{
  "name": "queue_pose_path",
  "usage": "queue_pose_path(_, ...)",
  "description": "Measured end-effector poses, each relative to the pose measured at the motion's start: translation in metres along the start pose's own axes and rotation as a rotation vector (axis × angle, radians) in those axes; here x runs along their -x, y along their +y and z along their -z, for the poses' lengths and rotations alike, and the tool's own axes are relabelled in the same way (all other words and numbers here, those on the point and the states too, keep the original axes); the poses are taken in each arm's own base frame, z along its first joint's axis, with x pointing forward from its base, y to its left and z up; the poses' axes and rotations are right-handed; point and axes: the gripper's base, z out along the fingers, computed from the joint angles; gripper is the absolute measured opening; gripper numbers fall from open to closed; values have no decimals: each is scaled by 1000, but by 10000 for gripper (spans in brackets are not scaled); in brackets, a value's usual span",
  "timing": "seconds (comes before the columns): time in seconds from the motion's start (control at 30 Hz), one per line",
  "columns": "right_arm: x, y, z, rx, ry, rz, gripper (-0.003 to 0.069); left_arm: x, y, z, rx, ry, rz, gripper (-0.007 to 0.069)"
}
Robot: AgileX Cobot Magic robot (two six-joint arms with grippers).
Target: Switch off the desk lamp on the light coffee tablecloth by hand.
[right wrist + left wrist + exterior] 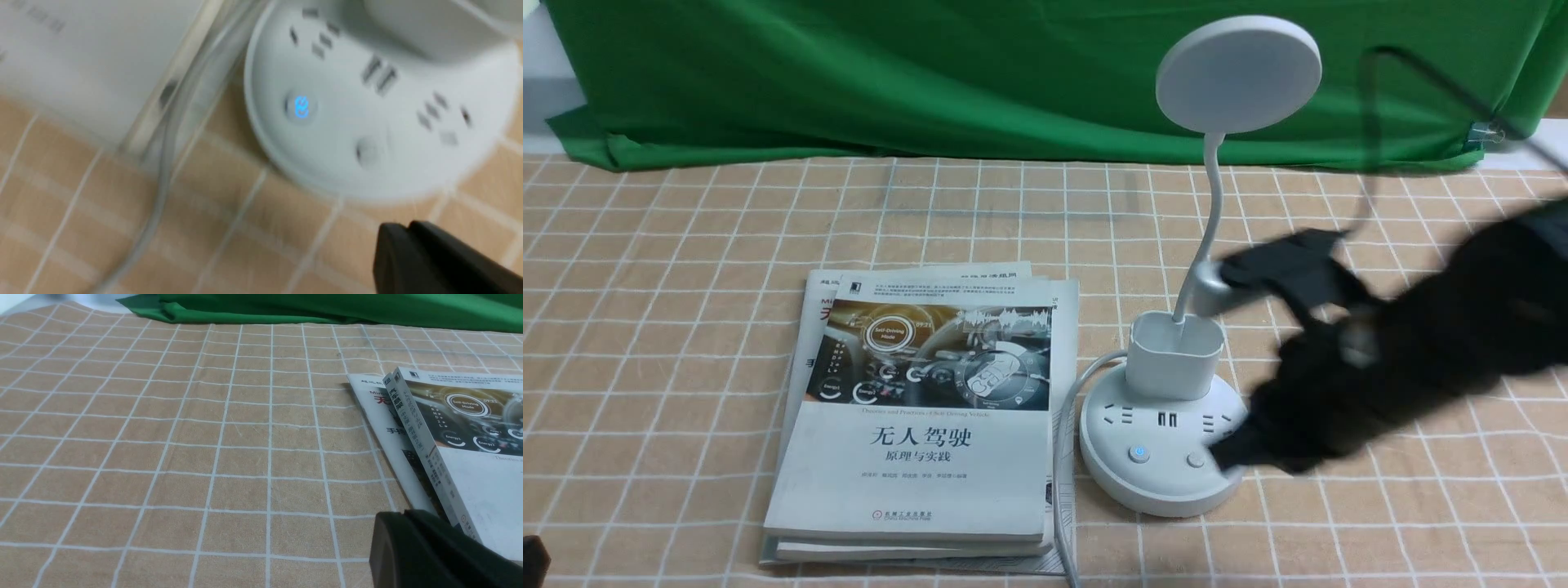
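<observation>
**Setting:** a robot test bench, dressed as a study desk.
**Backdrop:** a plain green cloth [931,73] hung behind the table, held by a clip [1490,131] at the right edge.
**Cover:** a tan tablecloth [686,286] with a white grid lay over the whole top.
**Props:** a stack of books [923,457], the top one on driverless cars. A white desk lamp [1168,425] had sockets in its base and a trailing cord [1058,474].
**Machinery:** a black robot arm [1421,359] with loose cables extended in from the right.

A white desk lamp [1174,355] is seen standing on the tan checked tablecloth [686,327] beside stacked books [915,457], its round base overlapped by the blurred black right gripper [1230,459].
</observation>
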Motion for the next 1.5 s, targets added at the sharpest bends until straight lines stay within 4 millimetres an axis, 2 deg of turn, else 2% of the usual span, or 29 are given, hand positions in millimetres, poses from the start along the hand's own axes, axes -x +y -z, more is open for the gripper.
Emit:
queue_pose_path(0.2,-52,2,46,5,-139,-28,49,0,0,0,0,0,0,4)
queue_pose_path(0.3,-66,3,63,11,-207,-49,53,0,0,0,0,0,0,4)
queue_pose_path(0.5,-78,5,106,26,-439,-52,67,0,0,0,0,0,0,4)
queue_pose_path(0.7,-89,4,124,-4,-557,-21,31,0,0,0,0,0,0,4)
queue_pose_path(0.77,-95,-1,122,-39,-597,-12,28,0,0,0,0,0,0,4)
queue_pose_path(0.83,-109,-10,115,-91,-663,-40,28,0,0,0,0,0,0,4)
queue_pose_path(0.97,-151,-29,92,-224,-763,-144,28,0,0,0,0,0,0,4)
queue_pose_path(1.2,-210,-38,57,-422,-930,-221,28,0,0,0,0,0,0,4)
queue_pose_path(1.33,-225,-37,43,-476,-957,-174,29,0,0,0,0,0,0,4)
queue_pose_path(1.5,-228,-36,42,-485,-990,-164,29,0,0,0,0,2,0,4)
